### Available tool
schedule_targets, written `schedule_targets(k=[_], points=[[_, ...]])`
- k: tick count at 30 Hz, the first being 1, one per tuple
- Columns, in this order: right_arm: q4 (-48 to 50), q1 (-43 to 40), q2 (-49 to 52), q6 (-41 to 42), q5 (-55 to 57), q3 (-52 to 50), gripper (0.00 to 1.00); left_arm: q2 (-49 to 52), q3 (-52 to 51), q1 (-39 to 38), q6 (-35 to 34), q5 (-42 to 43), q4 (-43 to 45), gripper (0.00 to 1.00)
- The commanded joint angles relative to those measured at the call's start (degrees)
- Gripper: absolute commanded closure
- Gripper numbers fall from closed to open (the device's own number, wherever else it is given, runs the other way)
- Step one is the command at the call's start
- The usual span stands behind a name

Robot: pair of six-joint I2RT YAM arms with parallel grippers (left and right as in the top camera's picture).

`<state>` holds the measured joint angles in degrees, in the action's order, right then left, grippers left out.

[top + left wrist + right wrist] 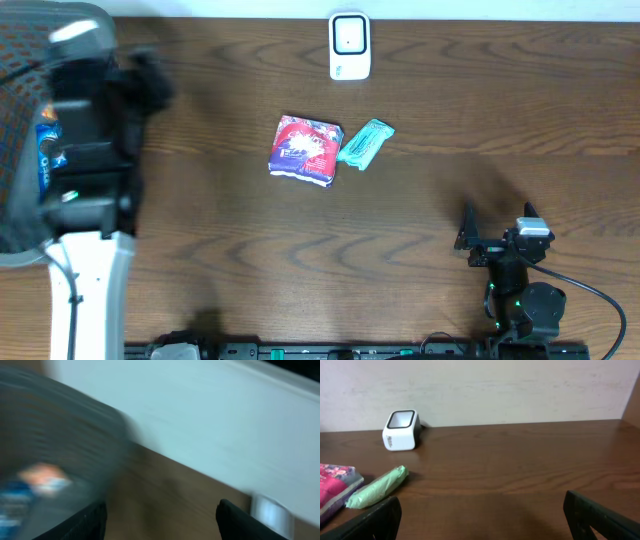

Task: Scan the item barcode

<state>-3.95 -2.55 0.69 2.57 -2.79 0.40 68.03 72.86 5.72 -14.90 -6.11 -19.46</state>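
1. Two claws are mine. My left claw (160, 527) is spread, its fingers apart with nothing between them, though its own view is smeared with blur.
2. Seen from overhead, my left arm (90, 150) hangs above the left edge of the table (200, 250). There it overlaps a mesh basket (15, 90) that sits at that edge, and a blue packet (47, 150) shows inside the basket.
3. My right claw (482, 525) is spread wide and empty, low over the table close to its near right corner.
4. The white scanner (349, 46) stands at the middle of the far edge, by the wall (520, 385).
5. A red packet (306, 150) lies flat around the table's middle. A green packet (365, 144) lies just beside it toward the right edge, seemingly touching. Both are well apart from either claw.
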Motion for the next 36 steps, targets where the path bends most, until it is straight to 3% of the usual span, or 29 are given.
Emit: schedule_targets(k=[1, 6, 14, 18, 25, 28, 36], points=[[-0.17, 0.39, -0.37, 0.57, -0.11, -0.11, 0.01, -1.11, 0.42, 8.11, 8.57, -5.35, 0.24, 0.30], [-0.17, 0.39, -0.37, 0.57, -0.11, -0.11, 0.01, 0.72, 0.39, 18.99, 16.92, -5.77, -0.46, 0.30], [-0.17, 0.39, -0.37, 0.57, -0.11, -0.11, 0.01, 7.26, 0.39, 29.40, 17.03, -8.52, -4.37, 0.30], [-0.17, 0.39, -0.37, 0.57, -0.09, -0.11, 0.01, 12.07, 0.39, 30.53, 18.14, -8.50, -6.27, 0.30], [-0.17, 0.39, -0.37, 0.57, -0.11, -0.11, 0.01, 21.59, 0.13, 30.42, 26.75, -5.20, -7.85, 0.30], [-0.17, 0.39, -0.37, 0.57, -0.11, -0.11, 0.01, 24.33, 0.13, 30.42, 26.88, -1.36, -6.69, 0.30], [-0.17, 0.39, -0.37, 0.57, -0.11, -0.11, 0.01, 33.48, 0.13, 30.49, 29.97, -1.36, -1.77, 0.30]])
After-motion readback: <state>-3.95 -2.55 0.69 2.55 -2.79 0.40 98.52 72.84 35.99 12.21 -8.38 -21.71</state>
